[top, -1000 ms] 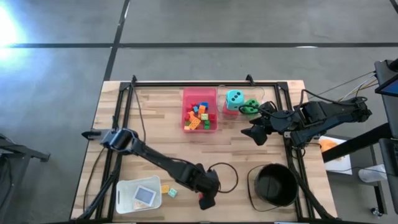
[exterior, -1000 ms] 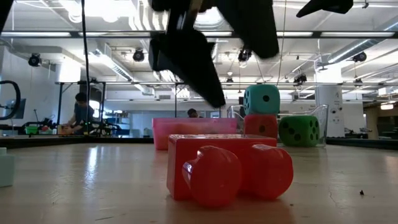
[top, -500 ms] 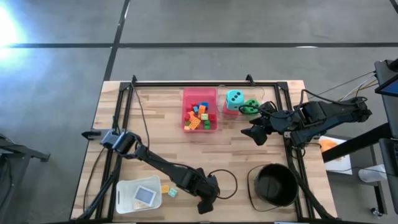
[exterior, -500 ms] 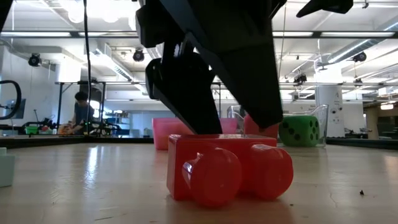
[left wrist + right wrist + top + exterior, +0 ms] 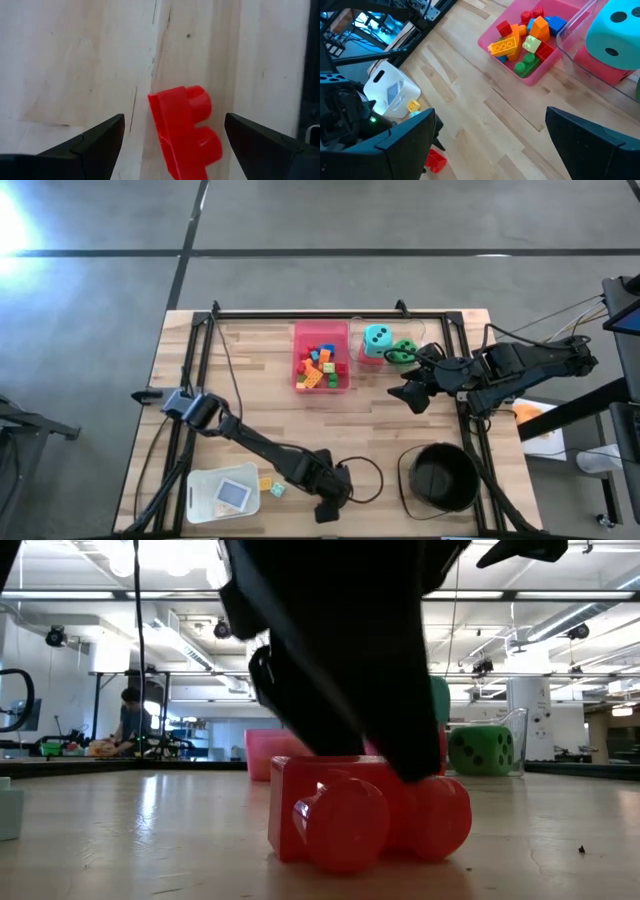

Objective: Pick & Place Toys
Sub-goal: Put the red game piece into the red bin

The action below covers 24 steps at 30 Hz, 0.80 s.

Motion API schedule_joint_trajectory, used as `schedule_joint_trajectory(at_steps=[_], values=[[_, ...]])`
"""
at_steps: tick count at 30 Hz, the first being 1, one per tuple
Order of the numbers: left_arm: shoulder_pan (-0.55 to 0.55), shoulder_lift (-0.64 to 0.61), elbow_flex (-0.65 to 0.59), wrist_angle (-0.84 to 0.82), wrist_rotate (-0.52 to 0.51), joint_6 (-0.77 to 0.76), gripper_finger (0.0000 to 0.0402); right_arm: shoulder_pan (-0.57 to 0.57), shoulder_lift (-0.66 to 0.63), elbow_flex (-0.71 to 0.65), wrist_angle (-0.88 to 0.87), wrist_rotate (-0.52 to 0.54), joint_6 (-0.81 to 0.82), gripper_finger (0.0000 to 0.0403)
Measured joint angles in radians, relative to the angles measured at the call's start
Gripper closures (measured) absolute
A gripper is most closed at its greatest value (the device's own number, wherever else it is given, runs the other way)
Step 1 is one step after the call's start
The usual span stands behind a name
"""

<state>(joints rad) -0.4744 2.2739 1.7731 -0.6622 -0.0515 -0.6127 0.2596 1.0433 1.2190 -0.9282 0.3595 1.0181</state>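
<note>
Lying on bench [image 5: 250,390] near front edge, red brick [image 5: 185,131] sits between spread fingers of left claw [image 5: 172,145] — not yet gripped. Judged light, rigid, smooth plastic; slip likely if studs are pinched, so flat side walls are best taken. Left arm is stretched low across bench, claw lowered over brick. Right claw [image 5: 410,395] hangs open near dice [image 5: 377,337] — idle.

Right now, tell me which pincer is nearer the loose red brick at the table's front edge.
Left. The left pincer hangs open right over the red brick, fingers either side. The right pincer waits open across the table, beside the dice.
</note>
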Motion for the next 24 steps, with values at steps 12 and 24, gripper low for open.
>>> schedule_joint_trajectory(at_steps=[12, 24], values=[[0.000, 0.029, -0.001, 0.009, 0.031, 0.011, 0.0084, 0.000, 0.000, 0.000, 0.000, 0.000, 0.000, 0.0033], [0.003, 0.024, 0.002, 0.027, 0.037, 0.008, 0.0309, 0.000, 0.000, 0.000, -0.001, 0.000, 0.002, 0.0033]])
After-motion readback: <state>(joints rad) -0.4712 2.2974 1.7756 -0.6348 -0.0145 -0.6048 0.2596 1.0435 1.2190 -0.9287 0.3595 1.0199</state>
